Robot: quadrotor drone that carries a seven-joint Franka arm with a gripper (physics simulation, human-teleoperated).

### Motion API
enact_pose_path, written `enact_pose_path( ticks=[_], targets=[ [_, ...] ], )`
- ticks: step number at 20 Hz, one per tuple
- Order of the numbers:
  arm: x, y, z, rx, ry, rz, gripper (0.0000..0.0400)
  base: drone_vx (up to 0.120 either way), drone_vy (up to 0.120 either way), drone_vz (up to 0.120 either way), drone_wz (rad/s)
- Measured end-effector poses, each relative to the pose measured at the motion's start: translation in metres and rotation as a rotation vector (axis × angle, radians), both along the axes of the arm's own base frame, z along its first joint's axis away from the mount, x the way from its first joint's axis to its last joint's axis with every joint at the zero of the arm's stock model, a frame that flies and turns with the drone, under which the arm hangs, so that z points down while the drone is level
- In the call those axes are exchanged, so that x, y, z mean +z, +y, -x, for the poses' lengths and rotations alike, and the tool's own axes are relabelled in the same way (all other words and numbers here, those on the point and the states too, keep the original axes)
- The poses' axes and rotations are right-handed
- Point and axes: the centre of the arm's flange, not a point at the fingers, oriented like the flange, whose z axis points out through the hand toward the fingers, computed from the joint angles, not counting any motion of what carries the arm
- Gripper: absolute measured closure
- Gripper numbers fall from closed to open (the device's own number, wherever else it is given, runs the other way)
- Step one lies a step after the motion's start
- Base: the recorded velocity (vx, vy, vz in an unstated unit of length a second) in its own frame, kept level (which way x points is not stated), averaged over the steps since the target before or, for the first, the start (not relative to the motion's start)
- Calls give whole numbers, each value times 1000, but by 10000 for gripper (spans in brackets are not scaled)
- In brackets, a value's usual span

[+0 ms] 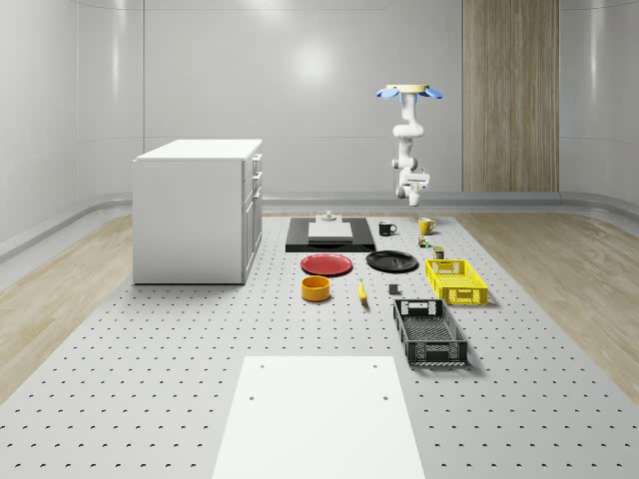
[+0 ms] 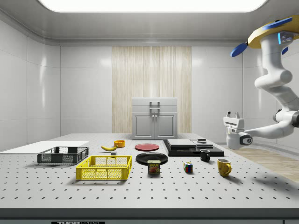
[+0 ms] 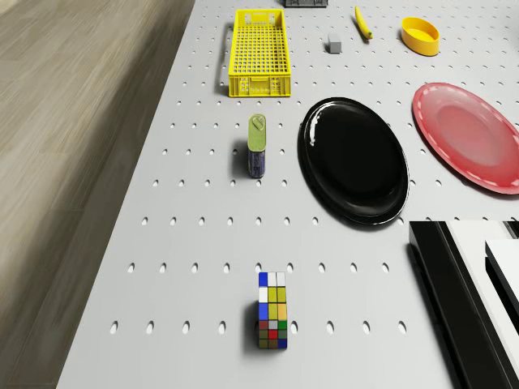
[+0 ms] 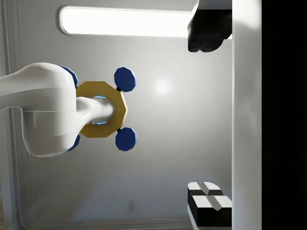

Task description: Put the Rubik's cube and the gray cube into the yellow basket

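Your drone (image 2: 273, 29) hovers high at the side view's right edge, past the bench's (image 2: 140, 196) end, claw (image 2: 232, 115) upturned, fingers apart, empty. Judged rigid and light, the Rubik's cube (image 3: 273, 321) sits low-centre in the drone view, the smaller gray cube (image 3: 333, 45) beside the yellow basket (image 3: 260, 53); pinch opposite flat faces.

The whole-scene view looks down the table (image 1: 150, 399) lengthwise from a distance; the side view faces across it at surface level. Both share the yellow basket (image 2: 104, 168). The wrist view apparently faces upward toward the drone (image 4: 98, 109).
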Motion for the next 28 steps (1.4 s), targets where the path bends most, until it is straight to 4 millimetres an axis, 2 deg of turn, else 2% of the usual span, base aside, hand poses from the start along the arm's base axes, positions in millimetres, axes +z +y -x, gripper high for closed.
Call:
enact_pose_path(
  ticks=[8, 13, 16, 18, 20, 22, 24, 28],
  targets=[
    [-3, 18, 1, -5, -6, 189, 0, 120, 0, 0, 0],
    [-16, 48, 0, -14, -9, 515, 0, 120, 0, 0, 0],
    [-40, 73, 0, -24, -9, 859, 0, 120, 0, -40, 0],
    [-66, 87, -1, -33, -9, 1159, 0, 120, 0, -120, 0],
    [-100, 92, -2, -44, -7, 1498, 0, 120, 0, -120, 0],
    [-133, 86, -3, -55, -6, 1842, 0, 120, 0, -120, 0],
    [-160, 72, -4, -65, -4, 2152, 0, 120, 0, -120, 0],
    [-188, 38, -5, -77, 0, 2599, 0, 120, 0, -120, 0]
  ],
)
